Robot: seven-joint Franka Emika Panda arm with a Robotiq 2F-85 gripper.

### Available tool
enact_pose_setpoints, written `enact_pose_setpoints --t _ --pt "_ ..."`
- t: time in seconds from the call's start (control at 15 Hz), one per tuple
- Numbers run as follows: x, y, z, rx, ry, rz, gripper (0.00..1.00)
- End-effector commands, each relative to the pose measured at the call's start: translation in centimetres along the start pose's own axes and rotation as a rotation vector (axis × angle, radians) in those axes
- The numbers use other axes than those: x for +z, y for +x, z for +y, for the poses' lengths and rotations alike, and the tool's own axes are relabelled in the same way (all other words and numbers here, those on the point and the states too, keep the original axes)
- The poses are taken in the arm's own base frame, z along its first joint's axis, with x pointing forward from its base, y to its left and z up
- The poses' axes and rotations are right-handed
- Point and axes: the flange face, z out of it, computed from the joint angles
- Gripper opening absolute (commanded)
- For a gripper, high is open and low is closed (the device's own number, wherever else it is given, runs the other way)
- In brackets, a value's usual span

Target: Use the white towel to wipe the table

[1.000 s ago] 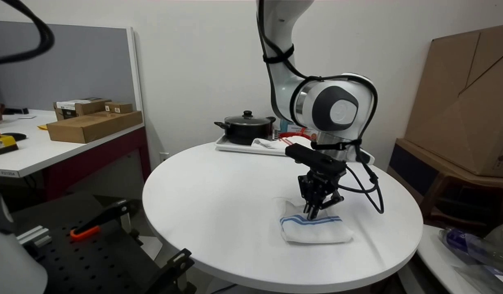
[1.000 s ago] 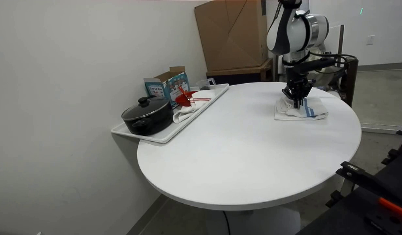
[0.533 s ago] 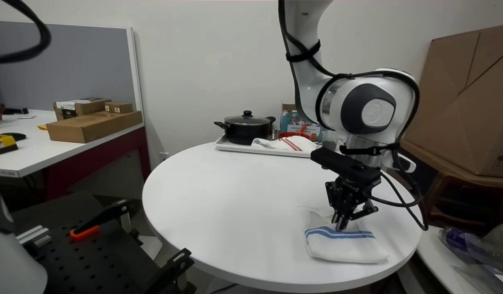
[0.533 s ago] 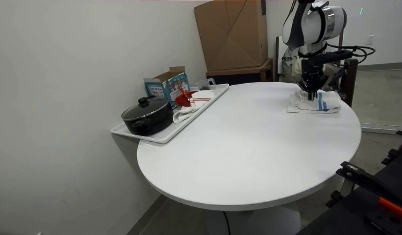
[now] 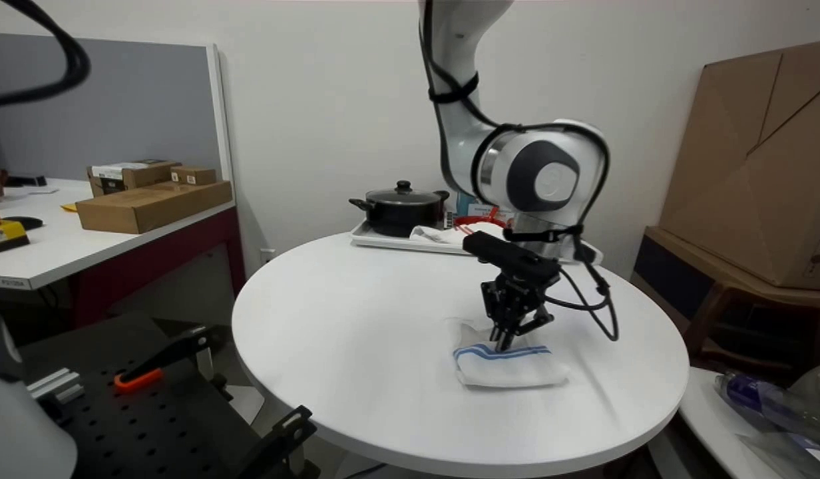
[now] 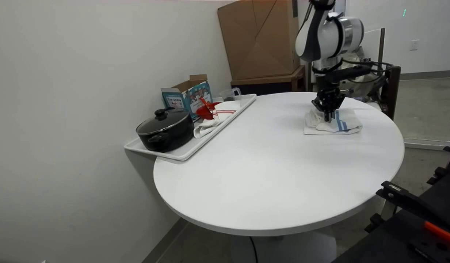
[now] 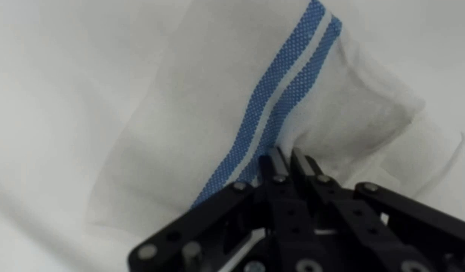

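A folded white towel with blue stripes (image 5: 513, 374) lies flat on the round white table (image 5: 343, 326). It also shows in an exterior view (image 6: 348, 119) and in the wrist view (image 7: 194, 98). My gripper (image 5: 500, 344) points down at the towel, also in an exterior view (image 6: 330, 117). In the wrist view the gripper (image 7: 286, 154) has its fingertips close together, with a pinched fold of the towel between them beside the blue stripes. The fold rises a little; the rest of the towel rests on the table. The very tips are partly buried in the cloth.
A white tray (image 6: 190, 152) at the table's edge by the wall holds a black lidded pot (image 6: 166, 133), a red-striped white towel (image 6: 206, 128), a red bowl (image 6: 204, 111), a blue box (image 6: 199, 95) and a clear cup (image 6: 228, 94). Cardboard boxes (image 5: 756, 166) stand beside the table.
In the exterior view with the desk, the gripper and blue-striped towel slid right and toward the table's near edge, then back left, near where they were one second ago. The grip stayed shut.
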Motion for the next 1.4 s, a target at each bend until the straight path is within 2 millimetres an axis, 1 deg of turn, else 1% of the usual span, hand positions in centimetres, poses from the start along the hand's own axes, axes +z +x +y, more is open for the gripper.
enact_pose_setpoints --t 0.0,0.13,0.27,0.33,0.47,0.6,0.73,0.87,1.13,1.33 --pt "2.3 -1.2 -9.6 -0.190 -0.003 -0.057 0.08" --pt "2.9 -2.4 -15.4 -0.293 0.001 -0.070 0.08" --pt "3.8 -4.1 -20.8 -0.397 -0.008 -0.085 0.08" --pt "4.3 -5.3 -23.2 -0.450 -0.016 -0.098 0.08" --pt "5.3 -7.5 -27.3 -0.543 -0.033 -0.120 0.08" --pt "6.2 -9.5 -30.6 -0.617 -0.047 -0.137 0.08" --pt "7.0 -11.2 -33.3 -0.675 -0.059 -0.151 0.08" --pt "7.9 -12.3 -35.1 -0.713 -0.078 -0.162 0.08" --pt "9.6 -13.1 -37.5 -0.763 -0.121 -0.174 0.08" --pt "10.3 -13.2 -38.7 -0.788 -0.156 -0.177 0.08"
